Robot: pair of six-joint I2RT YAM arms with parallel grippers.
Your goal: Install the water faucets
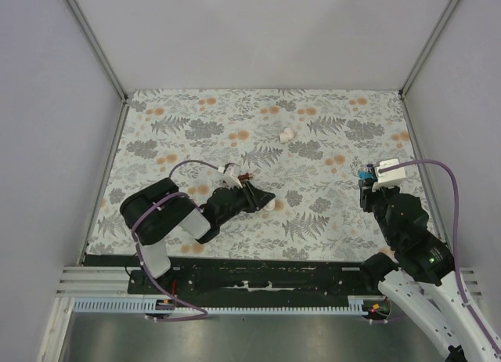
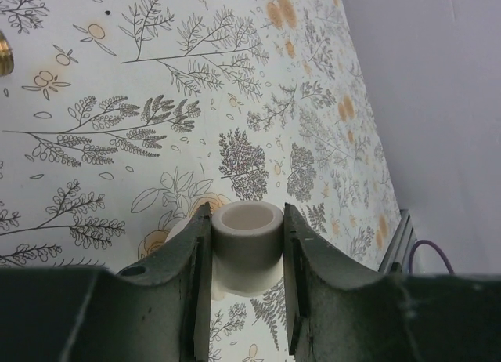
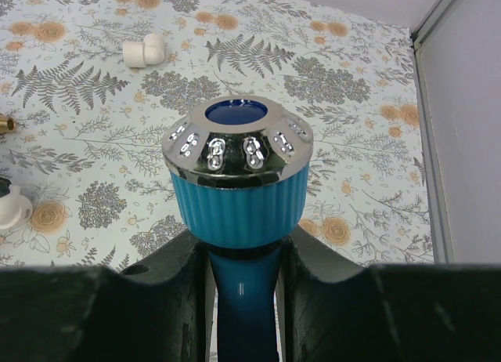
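My right gripper (image 3: 243,256) is shut on the stem of the bright blue faucet (image 3: 239,182), whose ribbed blue cap with a chrome rim points toward the camera. In the top view this gripper (image 1: 365,182) holds the blue faucet (image 1: 364,172) above the table's right side. My left gripper (image 2: 247,225) is shut on a white stubby cylindrical fitting (image 2: 247,235), low over the table. In the top view it (image 1: 262,199) is left of centre with the fitting (image 1: 271,205) at its tip. A small dark red-brown piece, likely the other faucet (image 1: 245,176), lies just behind the left gripper.
A white elbow fitting (image 1: 286,134) lies at the back centre; it also shows in the right wrist view (image 3: 144,51). A brass threaded end (image 2: 4,52) shows at the left edge of the left wrist view. Grey walls and metal rails (image 1: 102,52) enclose the floral table (image 1: 329,221).
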